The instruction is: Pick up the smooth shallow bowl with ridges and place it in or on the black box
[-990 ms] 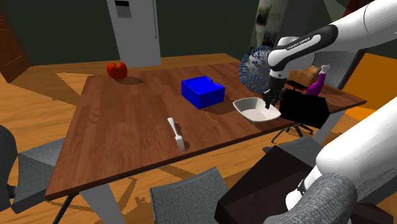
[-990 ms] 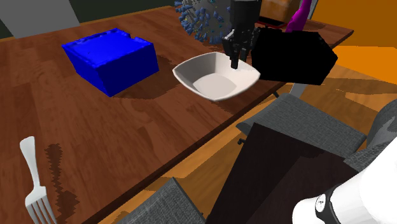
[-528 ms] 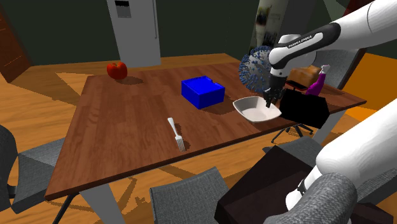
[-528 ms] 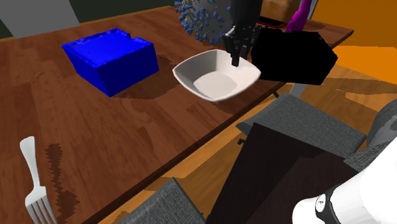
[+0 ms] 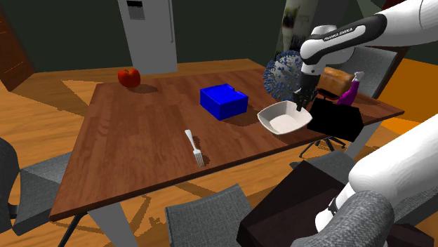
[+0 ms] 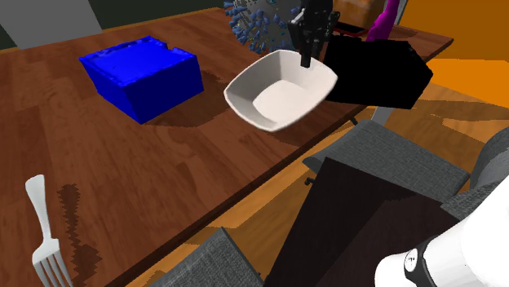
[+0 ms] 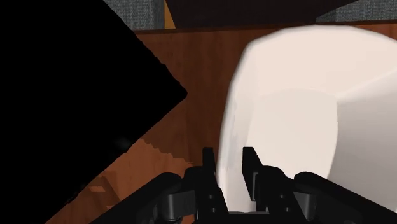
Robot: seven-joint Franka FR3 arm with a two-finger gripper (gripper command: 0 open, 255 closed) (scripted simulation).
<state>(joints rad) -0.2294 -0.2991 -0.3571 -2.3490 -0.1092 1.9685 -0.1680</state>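
The black fingers point(image 7: 208, 168) are clamped on the rim of the bowl point(image 7: 299, 108), one inside the wall and one outside, and the rim is hidden where they pinch it. In the wrist view the bowl's far side runs off the frame. The bowl point(image 6: 280, 90) is plain white and smooth, shallow, squarish with rounded corners and a flat floor. It hangs tilted with its mouth turned toward the second exterior camera, just beside the black box point(image 6: 375, 72) and over the desk's point(image 5: 133, 140) edge; it appears to be clear of the wood, though its underside cannot be seen. The black box is a flat, featureless black with sharp corners, so its faces are hard to tell apart. Behind the fingers point(image 6: 307, 55) a ball of blue spikes point(image 6: 257, 24) is partly covered by the hand, and a purple bottle point(image 6: 387, 16) is cut off at the top edge there. The desk is dark reddish wood with visible grain. On it lie a glossy blue box point(image 5: 224, 100), a pale fork point(image 5: 194, 147) and a red round thing point(image 5: 128, 76) too small to name. The white arm's point(image 5: 351, 31) dark band reads "FRANKA EMIKA"
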